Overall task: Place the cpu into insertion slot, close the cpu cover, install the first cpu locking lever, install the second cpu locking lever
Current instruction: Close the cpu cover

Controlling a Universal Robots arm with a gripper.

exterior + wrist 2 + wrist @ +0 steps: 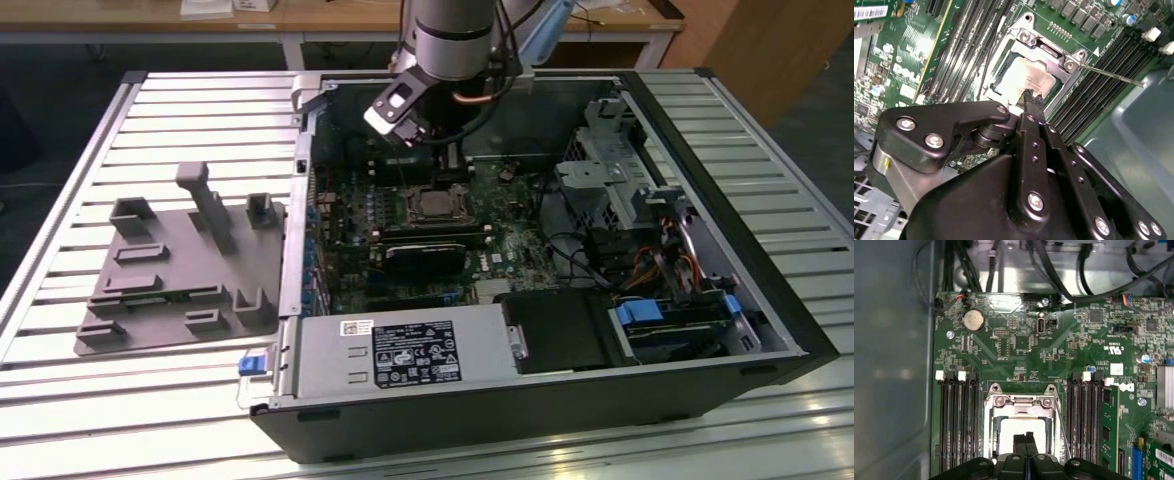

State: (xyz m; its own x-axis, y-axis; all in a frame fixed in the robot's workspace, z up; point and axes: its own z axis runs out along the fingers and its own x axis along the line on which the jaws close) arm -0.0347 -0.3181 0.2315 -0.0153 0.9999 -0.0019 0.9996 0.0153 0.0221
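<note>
The cpu (pixel 1021 75) lies in the insertion slot (pixel 434 205) on the green board, its silver top shining. The cpu cover (pixel 1021 401) lies flat around it, and the chip (pixel 1021 427) shows through its window. My gripper (pixel 1030 96) hangs just above the chip's edge. Its two black fingers are pressed together with nothing between them, as the first wrist view also shows at the gripper (pixel 1025 437). A thin metal locking lever (pixel 1109 75) sticks out from one corner of the socket over the memory slots. In the exterior view the gripper (pixel 450 155) is inside the open case.
Long black memory slots (pixel 959 425) flank the socket on both sides. Cables (pixel 1064 285) run along the case wall past the board. A grey fixture (pixel 187 270) sits on the slatted table at the exterior view's left. A power supply (pixel 400 350) and drive cage (pixel 627 190) fill the case's other parts.
</note>
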